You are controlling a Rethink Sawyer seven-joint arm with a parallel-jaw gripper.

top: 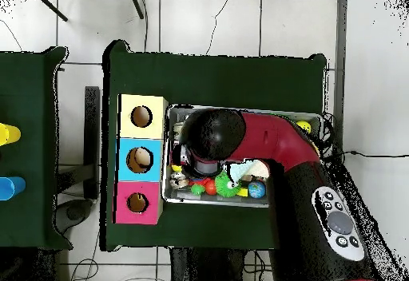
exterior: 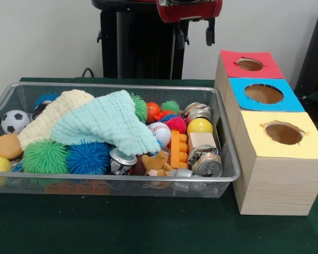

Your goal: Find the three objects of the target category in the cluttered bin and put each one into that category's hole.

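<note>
A wire mesh bin holds a heap of clutter. A mint cloth and a cream cloth lie over its middle and left. At the right are drink cans, a baseball, a yellow ball, an orange brick, a wooden block and a teddy bear. Green and blue spiky balls sit at the front left. My gripper hangs open and empty high above the bin's right part. In the overhead view the arm covers the gripper.
Three wooden boxes with round holes stand in a row right of the bin: red top farthest, blue top in the middle, yellow top nearest. A soccer ball lies at the bin's left end.
</note>
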